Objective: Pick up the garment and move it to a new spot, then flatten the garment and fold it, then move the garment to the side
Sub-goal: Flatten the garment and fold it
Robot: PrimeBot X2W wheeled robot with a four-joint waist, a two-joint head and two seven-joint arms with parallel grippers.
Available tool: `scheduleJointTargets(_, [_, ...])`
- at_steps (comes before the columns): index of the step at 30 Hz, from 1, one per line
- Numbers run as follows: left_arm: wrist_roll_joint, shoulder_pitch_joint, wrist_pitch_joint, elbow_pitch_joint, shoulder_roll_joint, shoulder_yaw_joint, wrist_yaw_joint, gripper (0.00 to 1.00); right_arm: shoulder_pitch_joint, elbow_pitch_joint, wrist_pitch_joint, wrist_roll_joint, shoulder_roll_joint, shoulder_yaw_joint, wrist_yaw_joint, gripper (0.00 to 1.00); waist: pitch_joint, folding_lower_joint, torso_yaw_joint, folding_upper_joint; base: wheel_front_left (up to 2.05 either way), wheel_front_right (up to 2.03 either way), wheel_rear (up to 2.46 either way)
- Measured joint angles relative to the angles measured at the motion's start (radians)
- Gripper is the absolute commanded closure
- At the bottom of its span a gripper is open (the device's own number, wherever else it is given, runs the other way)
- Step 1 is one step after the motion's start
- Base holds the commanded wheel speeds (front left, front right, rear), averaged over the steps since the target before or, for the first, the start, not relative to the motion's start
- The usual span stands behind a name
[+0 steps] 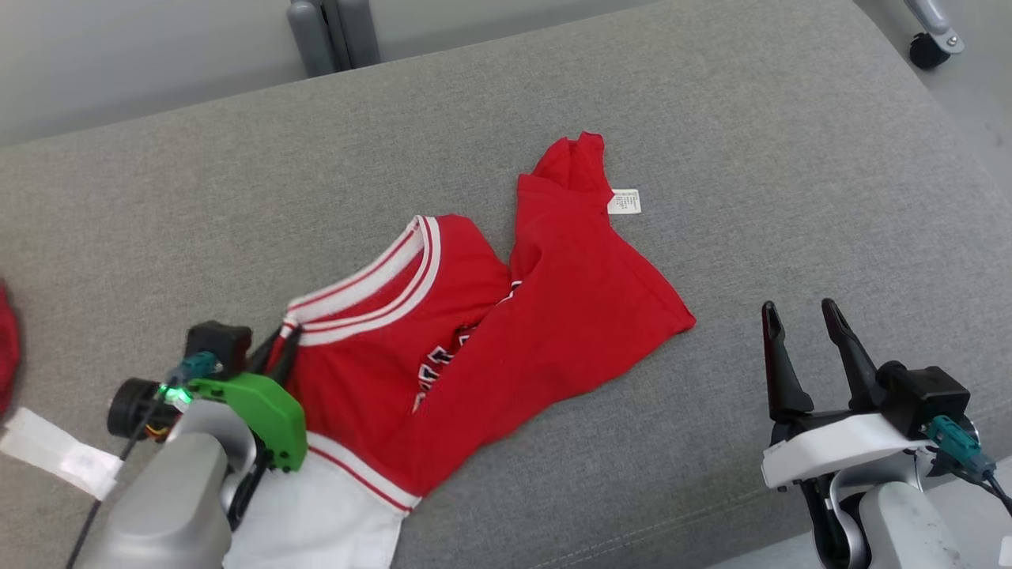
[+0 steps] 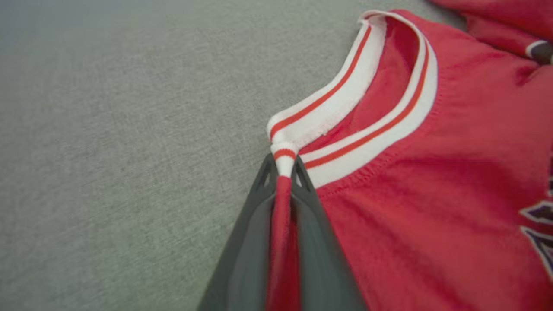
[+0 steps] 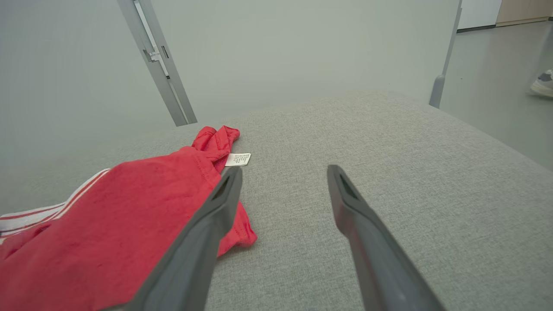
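Note:
A red garment (image 1: 506, 332) with white, red-striped trim lies crumpled on the grey cushion (image 1: 711, 118), a white label at its far end. My left gripper (image 1: 283, 345) is shut on the garment's striped trim at its left corner; in the left wrist view the trim (image 2: 283, 166) is pinched between the two dark fingers. My right gripper (image 1: 798, 316) hovers open over bare cushion to the right of the garment, holding nothing. In the right wrist view the garment (image 3: 108, 224) lies left of the spread fingers (image 3: 216, 216).
The cushion's front edge runs along the lower right of the head view. Another red cloth (image 1: 8, 356) and a white tape strip (image 1: 59, 454) sit at the far left. A caster wheel (image 1: 927, 49) stands on the floor at top right. A person's shoe (image 3: 542, 83) shows at the right wrist view's edge.

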Motion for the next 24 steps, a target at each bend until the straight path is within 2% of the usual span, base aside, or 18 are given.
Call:
scheduleJointTargets(7, [-0.010, -0.043, -0.045, -0.023, 0.035, 0.099, 0.049, 1.00, 0.001, -0.001, 0.000, -0.005, -0.001, -0.009, 0.000, 0.00, -0.013, 0.0000, 0.018, 0.0000, 0.00, 0.00, 0.00])
scheduleJointTargets(8, [-0.004, -0.037, -0.045, -0.034, 0.033, 0.103, 0.049, 0.64, 0.002, -0.001, 0.000, -0.006, -0.001, -0.008, 0.000, 0.00, -0.015, 0.0000, 0.020, 0.0000, 0.00, 0.00, 0.00])
scheduleJointTargets(9, [0.000, -0.027, -0.045, -0.050, 0.029, 0.113, 0.049, 0.05, 0.003, 0.001, 0.000, -0.006, 0.000, -0.007, 0.000, 0.00, -0.019, 0.0000, 0.022, 0.0000, 0.00, 0.00, 0.00])
scheduleJointTargets(10, [0.009, -0.014, -0.045, -0.075, 0.026, 0.125, 0.052, 0.00, 0.004, 0.002, 0.000, -0.006, 0.000, -0.006, 0.000, 0.00, -0.023, 0.0000, 0.024, 0.0000, 0.00, 0.00, 0.00])
scheduleJointTargets(16, [0.067, 0.091, -0.047, -0.263, 0.011, 0.262, 0.088, 0.00, 0.009, 0.002, 0.000, 0.001, 0.000, -0.001, 0.000, 0.00, -0.060, 0.0000, 0.040, 0.0000, 0.00, 0.00, 0.00])
scheduleJointTargets(24, [0.171, 0.291, -0.047, -0.502, -0.029, 0.455, 0.114, 0.00, 0.051, -0.005, 0.000, 0.004, -0.017, 0.012, 0.000, 0.00, -0.136, 0.0000, 0.080, 0.0000, 0.00, 0.00, 0.00])
